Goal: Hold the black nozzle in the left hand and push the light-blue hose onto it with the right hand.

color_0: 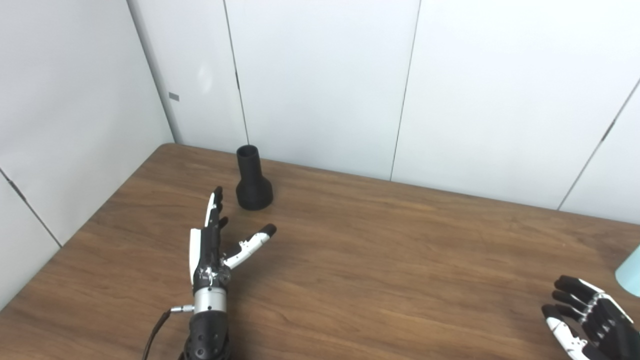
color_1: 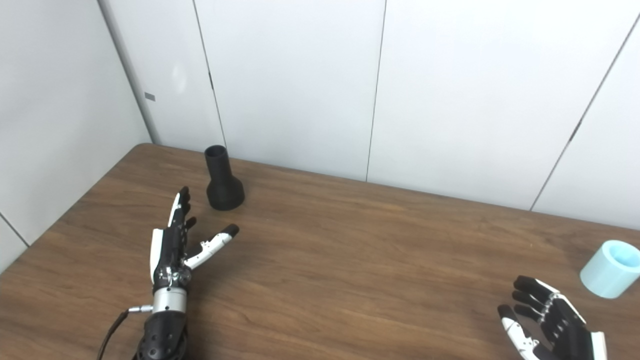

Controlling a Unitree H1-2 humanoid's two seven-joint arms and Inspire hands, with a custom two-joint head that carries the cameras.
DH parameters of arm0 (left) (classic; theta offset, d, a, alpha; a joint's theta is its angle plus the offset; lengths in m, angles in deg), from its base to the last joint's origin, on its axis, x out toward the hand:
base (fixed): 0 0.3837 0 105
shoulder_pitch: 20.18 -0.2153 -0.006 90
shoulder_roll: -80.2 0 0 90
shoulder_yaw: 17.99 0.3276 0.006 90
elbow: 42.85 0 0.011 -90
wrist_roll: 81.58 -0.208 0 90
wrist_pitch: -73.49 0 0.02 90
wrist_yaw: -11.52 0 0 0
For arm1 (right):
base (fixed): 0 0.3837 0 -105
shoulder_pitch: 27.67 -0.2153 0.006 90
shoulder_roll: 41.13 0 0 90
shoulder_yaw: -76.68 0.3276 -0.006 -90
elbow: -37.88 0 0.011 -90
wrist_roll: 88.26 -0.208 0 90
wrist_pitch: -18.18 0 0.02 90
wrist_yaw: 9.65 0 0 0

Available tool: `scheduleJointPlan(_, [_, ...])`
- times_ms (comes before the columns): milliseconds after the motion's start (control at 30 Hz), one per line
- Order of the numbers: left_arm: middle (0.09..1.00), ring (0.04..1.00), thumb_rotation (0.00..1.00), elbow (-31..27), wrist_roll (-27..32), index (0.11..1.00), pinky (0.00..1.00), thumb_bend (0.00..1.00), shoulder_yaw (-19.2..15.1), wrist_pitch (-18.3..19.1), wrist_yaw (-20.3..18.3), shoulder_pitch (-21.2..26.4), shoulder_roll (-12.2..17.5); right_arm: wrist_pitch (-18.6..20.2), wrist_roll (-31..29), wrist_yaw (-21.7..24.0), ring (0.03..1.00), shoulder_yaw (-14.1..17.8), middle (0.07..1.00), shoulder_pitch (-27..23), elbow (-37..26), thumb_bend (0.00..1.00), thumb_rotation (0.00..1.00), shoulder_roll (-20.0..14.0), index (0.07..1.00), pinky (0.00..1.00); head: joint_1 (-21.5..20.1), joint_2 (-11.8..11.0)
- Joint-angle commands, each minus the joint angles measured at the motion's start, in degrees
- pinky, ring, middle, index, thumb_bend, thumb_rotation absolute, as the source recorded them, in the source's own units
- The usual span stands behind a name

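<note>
My left hand flat, fingers spread, empty; black nozzle upright just beyond fingertips, near worktop's far-left corner. Right hand open, empty, light-blue hose near right edge.

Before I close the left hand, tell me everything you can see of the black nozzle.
The black nozzle is matte black, plastic-looking, with a narrow open tube on top flaring to a wide round base. It stands upright on that base on the wooden table, near the far left corner, close to the white wall. Nothing touches it except the table. The left hand lies open just short of it, fingertips pointing its way, a gap between them.
</note>
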Motion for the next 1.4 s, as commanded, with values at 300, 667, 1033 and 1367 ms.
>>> scheduleJointPlan(300, [0.989,0.990,0.35,2.49,-5.66,1.000,0.97,0.99,0.87,1.62,1.12,3.71,5.87,-0.43,-0.40,-0.10,0.709,0.46,0.717,-0.90,-2.70,0.18,0.00,-0.30,0.676,0.64,0.57,-0.22])
scheduleJointPlan(667, [0.991,0.719,0.33,5.35,-9.71,1.000,0.62,1.00,3.37,7.30,-0.62,7.19,11.05,-0.44,-1.56,0.07,0.728,0.65,0.738,-1.09,-2.54,0.18,0.00,-0.32,0.694,0.66,1.69,-0.52])
scheduleJointPlan(1033, [0.983,0.932,0.37,10.74,-12.72,0.996,0.83,1.00,7.10,11.51,-3.78,11.04,16.76,-1.16,-1.98,-0.21,0.691,0.95,0.704,-1.13,-2.17,0.19,0.00,-0.47,0.666,0.61,2.33,-0.77])
scheduleJointPlan(1367, [0.962,0.962,0.29,18.24,-14.67,0.983,0.87,1.00,9.90,9.69,-3.54,14.83,19.32,-0.10,-2.57,0.19,0.696,1.09,0.709,-1.05,-2.54,0.20,0.00,-0.79,0.667,0.62,2.52,-1.04])
